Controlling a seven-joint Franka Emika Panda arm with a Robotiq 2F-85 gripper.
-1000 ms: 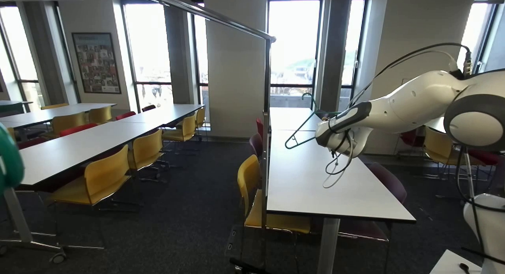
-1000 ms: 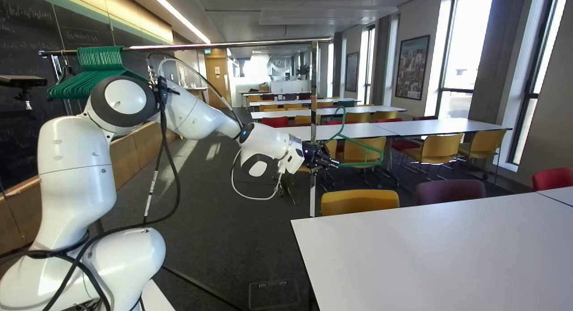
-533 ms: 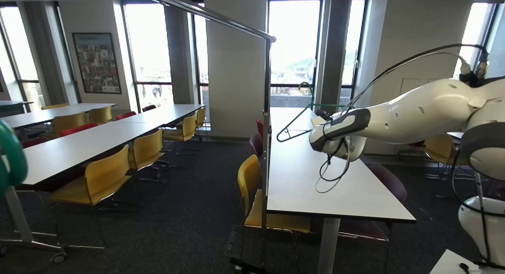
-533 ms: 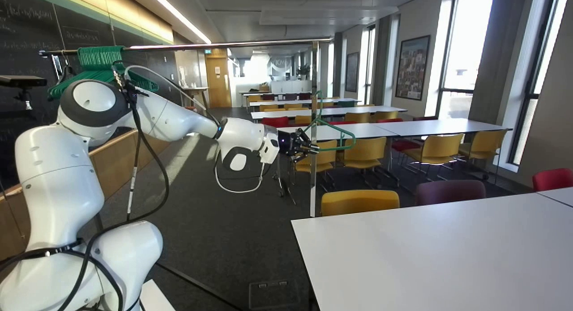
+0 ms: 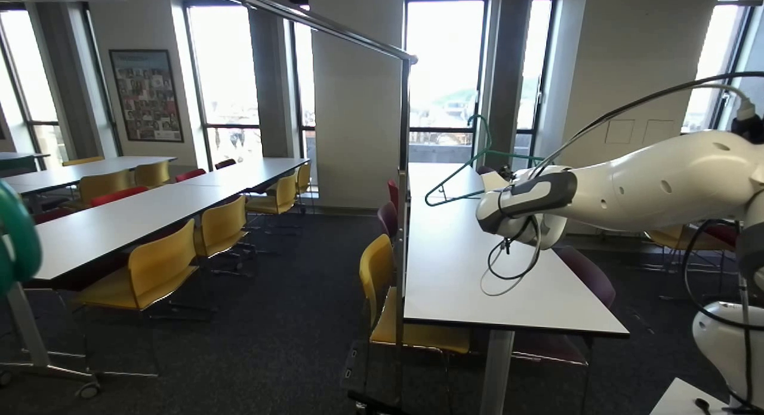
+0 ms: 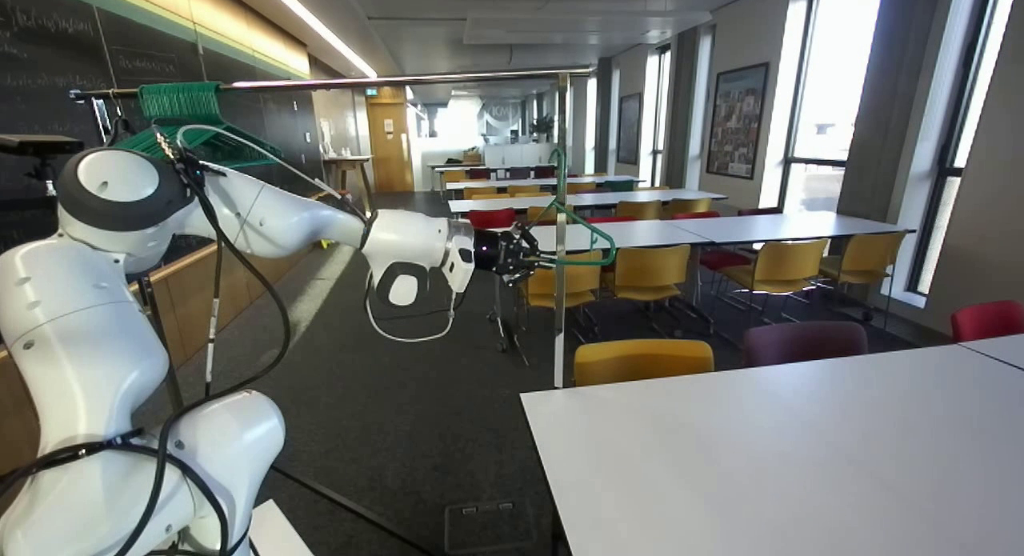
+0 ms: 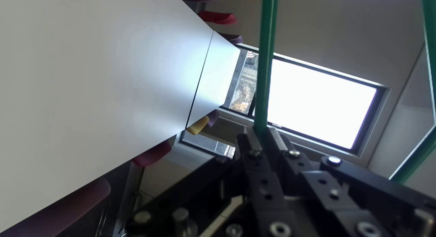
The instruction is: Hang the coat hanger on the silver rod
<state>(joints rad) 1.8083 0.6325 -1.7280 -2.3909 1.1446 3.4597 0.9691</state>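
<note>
Caught but not yet hung

A white robot arm (image 6: 272,208) holds a green coat hanger (image 7: 266,59) below the silver rod (image 6: 416,79), hook uppermost, as I look on. The wrist view shows the pincer (image 7: 263,136) clamped on the coat hanger's bottom bar.

The grasp looks done; the hanging is not. In both exterior views the hook sits lower than the silver rod and apart from it, toward the end with the upright post (image 5: 404,134). At the silver rod's opposite end hangs a bunch of green hangers (image 6: 178,104). By my reckoning, what remains is to raise the coat hanger, bring the hook over the silver rod, let the weight settle there and loosen the grip.

Some of it is hard to follow from where I stand. In an exterior view the robot arm (image 5: 650,176) hides part of the coat hanger below the silver rod; in an exterior view the outline crosses the upright post (image 6: 561,300), so the gap to the silver rod is tough to judge there. The wrist view cuts off the hook and shows nothing of the silver rod. The silver rod itself runs out at the top of an exterior view, where a blurred green shape (image 5: 19,236), lower than it, is cut short; I cannot say what it belongs to
</note>
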